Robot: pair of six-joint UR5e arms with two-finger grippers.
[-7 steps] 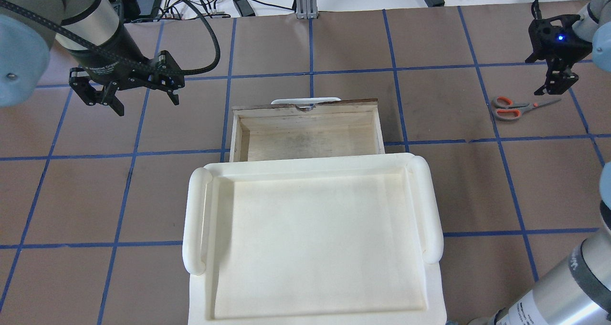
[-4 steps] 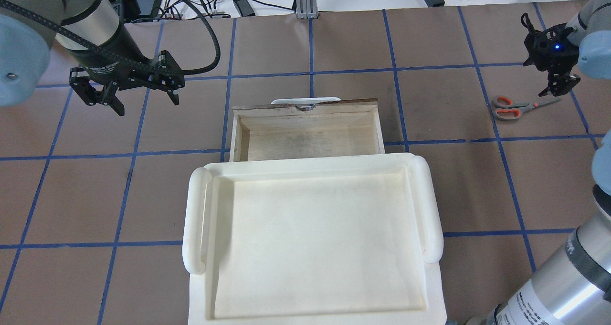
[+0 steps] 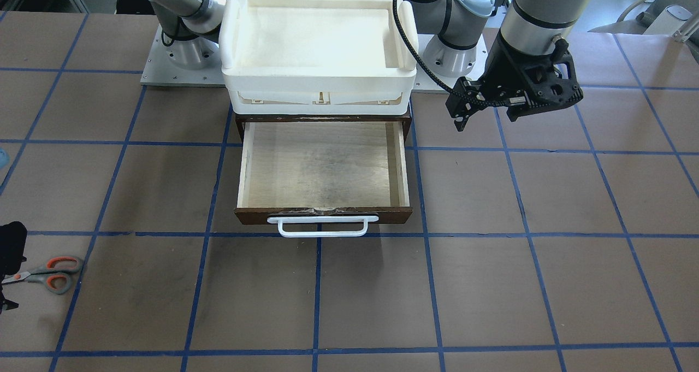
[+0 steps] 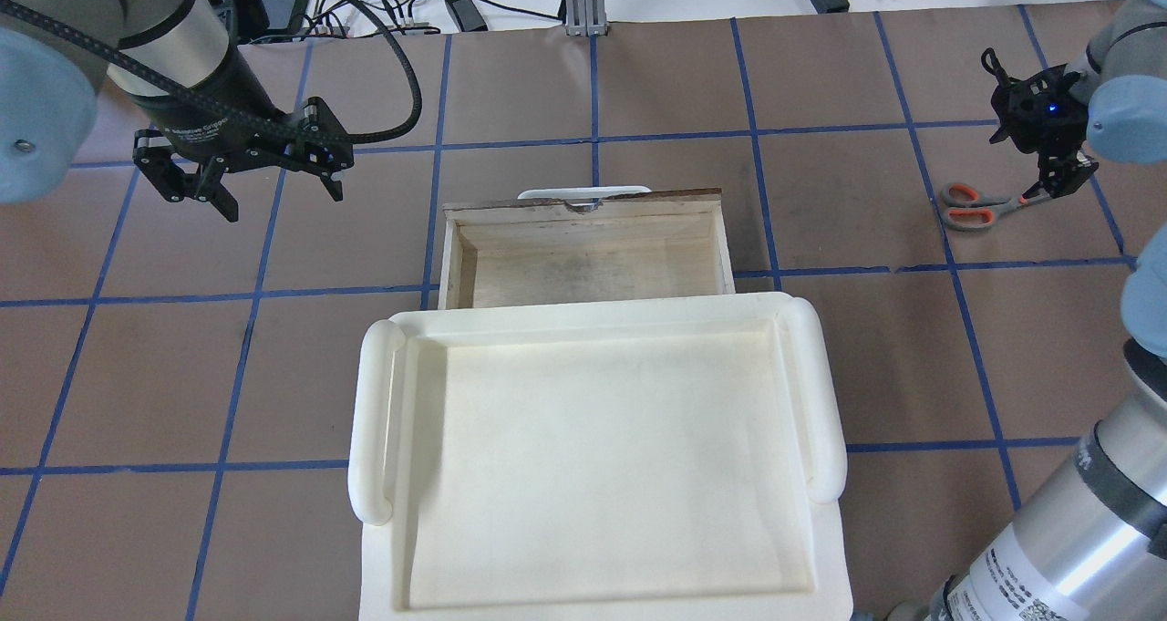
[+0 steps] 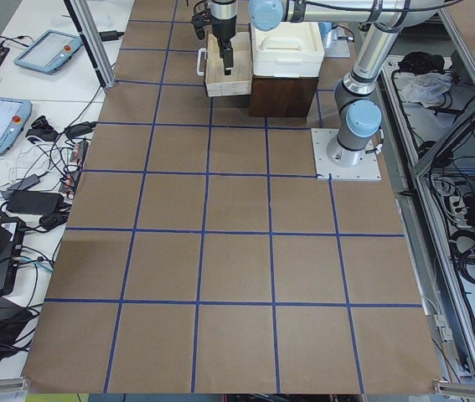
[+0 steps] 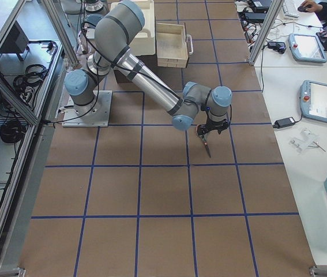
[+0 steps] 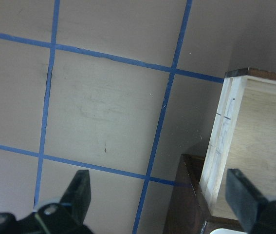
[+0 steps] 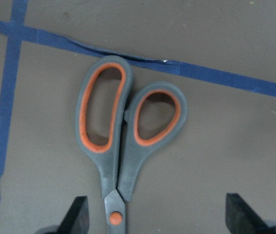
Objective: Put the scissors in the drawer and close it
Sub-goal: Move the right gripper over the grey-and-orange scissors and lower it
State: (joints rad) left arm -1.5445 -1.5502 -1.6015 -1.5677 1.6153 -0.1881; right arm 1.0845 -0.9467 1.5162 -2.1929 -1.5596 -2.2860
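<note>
The scissors [image 4: 974,206] lie flat on the brown table at the far right, grey handles with orange lining, and also show in the front view [image 3: 50,273]. In the right wrist view the scissors [image 8: 123,141] lie handles away, with the pivot between my fingers. My right gripper [image 4: 1058,183] is open, low over the pivot and blades; it also shows in the wrist view [image 8: 159,219]. The wooden drawer [image 4: 583,261] is pulled open and empty, with its white handle [image 3: 322,227] at the front. My left gripper [image 4: 278,197] is open and empty, hovering left of the drawer.
A large white plastic bin [image 4: 374,420] sits on top of the dark cabinet above the drawer. Cables and power bricks [image 4: 365,1] lie beyond the table's far edge. The left wrist view shows the drawer's side wall [image 7: 225,146] to its right.
My right gripper has moved down and slightly toward the scissors, now over their blades near the pivot. The left arm, the drawer and the scissors have not moved.
</note>
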